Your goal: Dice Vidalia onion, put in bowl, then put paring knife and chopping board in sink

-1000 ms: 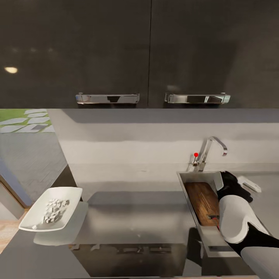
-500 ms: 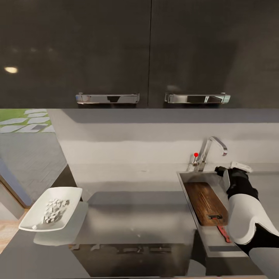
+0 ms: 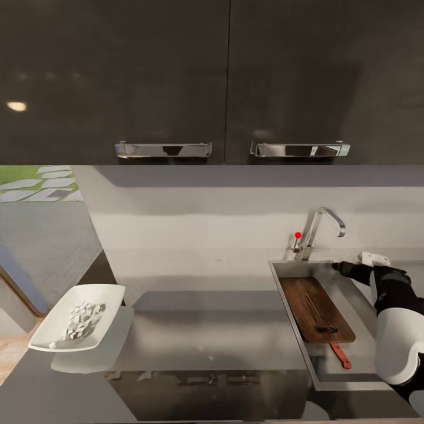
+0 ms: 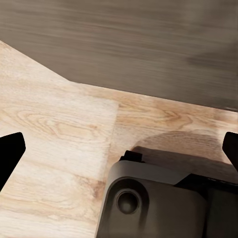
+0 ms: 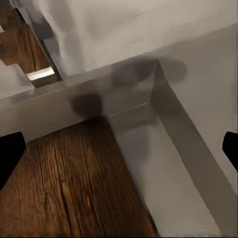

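Brown chopping board lies in sink, paring knife beside its handle end. Bowl with dice on counter. My right hand spread wide, empty; left hand wide too.

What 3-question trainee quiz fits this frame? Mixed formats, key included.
1. True or false: the chopping board lies inside the sink.
2. The paring knife lies: A) in the bowl B) in the sink by the board's handle end C) in the right hand.
3. Fill in: the diced onion sits in the white ____.

Key: 1 true; 2 B; 3 bowl.
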{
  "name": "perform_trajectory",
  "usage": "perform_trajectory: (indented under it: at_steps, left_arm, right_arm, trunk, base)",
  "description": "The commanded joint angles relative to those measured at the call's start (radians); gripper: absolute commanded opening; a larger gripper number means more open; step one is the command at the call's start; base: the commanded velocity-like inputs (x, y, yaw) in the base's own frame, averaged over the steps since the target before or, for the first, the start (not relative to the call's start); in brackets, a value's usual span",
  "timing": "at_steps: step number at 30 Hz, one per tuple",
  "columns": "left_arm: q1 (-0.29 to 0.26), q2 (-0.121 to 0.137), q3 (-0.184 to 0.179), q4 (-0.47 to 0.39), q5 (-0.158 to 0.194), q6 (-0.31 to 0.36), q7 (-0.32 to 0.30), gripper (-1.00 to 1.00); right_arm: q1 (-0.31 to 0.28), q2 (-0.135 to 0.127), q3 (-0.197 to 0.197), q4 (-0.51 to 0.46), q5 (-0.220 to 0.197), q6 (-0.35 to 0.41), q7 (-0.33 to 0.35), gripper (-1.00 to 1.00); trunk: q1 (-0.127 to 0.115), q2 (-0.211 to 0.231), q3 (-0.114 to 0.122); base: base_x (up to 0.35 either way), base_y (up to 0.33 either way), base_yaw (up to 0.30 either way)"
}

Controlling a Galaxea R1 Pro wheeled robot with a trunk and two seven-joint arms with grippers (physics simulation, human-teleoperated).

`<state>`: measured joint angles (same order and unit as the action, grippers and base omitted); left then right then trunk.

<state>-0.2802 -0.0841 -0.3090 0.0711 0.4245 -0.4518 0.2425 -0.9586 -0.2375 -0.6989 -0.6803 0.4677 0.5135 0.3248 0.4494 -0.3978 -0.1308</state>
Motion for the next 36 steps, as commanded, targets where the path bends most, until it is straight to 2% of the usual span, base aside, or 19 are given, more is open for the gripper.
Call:
perform_trajectory:
  at_steps: [1,3,5,11,13,15,17,36]
  left_arm:
    - [-0.002,-0.001,-0.008,0.004,0.005,-0.005,0.002,1.00]
    - [-0.002,0.000,-0.008,0.004,0.005,-0.005,0.002,1.00]
    - [-0.002,0.000,-0.009,0.004,0.004,-0.005,0.002,1.00]
    - [-0.002,0.000,-0.010,0.003,0.004,-0.006,-0.001,1.00]
    - [-0.002,0.002,-0.010,0.004,0.003,-0.006,-0.001,1.00]
    - [-0.002,0.002,-0.010,0.004,0.003,-0.007,-0.002,1.00]
    - [-0.002,0.003,-0.010,0.004,0.003,-0.008,-0.002,1.00]
    - [-0.002,0.003,-0.010,0.004,0.002,-0.008,-0.003,1.00]
  right_arm:
    - [0.000,0.000,-0.004,-0.001,0.024,0.002,0.014,1.00]
    - [0.004,0.000,-0.004,-0.001,0.071,0.002,0.034,1.00]
    - [0.005,-0.001,-0.004,-0.002,0.096,0.001,0.055,1.00]
    - [0.006,-0.011,-0.004,-0.002,0.137,0.001,0.205,1.00]
    - [0.006,-0.013,-0.004,-0.002,0.170,0.000,0.246,1.00]
    - [0.006,-0.014,-0.004,-0.002,0.204,0.000,0.265,1.00]
    - [0.006,-0.013,-0.004,-0.002,0.220,0.000,0.274,1.00]
    - [0.006,-0.013,-0.004,-0.002,0.231,-0.001,0.287,1.00]
  trunk:
    - [0.001,-0.002,-0.002]
    - [0.001,-0.002,-0.002]
    - [0.001,-0.002,-0.002]
    - [0.001,-0.002,-0.002]
    - [0.001,-0.002,-0.002]
    - [0.001,-0.002,-0.002]
    - [0.001,-0.002,-0.002]
    - [0.001,-0.002,-0.002]
  base:
    - [0.000,0.000,0.000]
    - [0.000,0.000,0.000]
    - [0.000,0.000,0.000]
    - [0.000,0.000,0.000]
    - [0.000,0.000,0.000]
    - [-0.053,0.000,0.000]
    - [-0.194,0.000,0.000]
    - [-0.322,0.000,0.000]
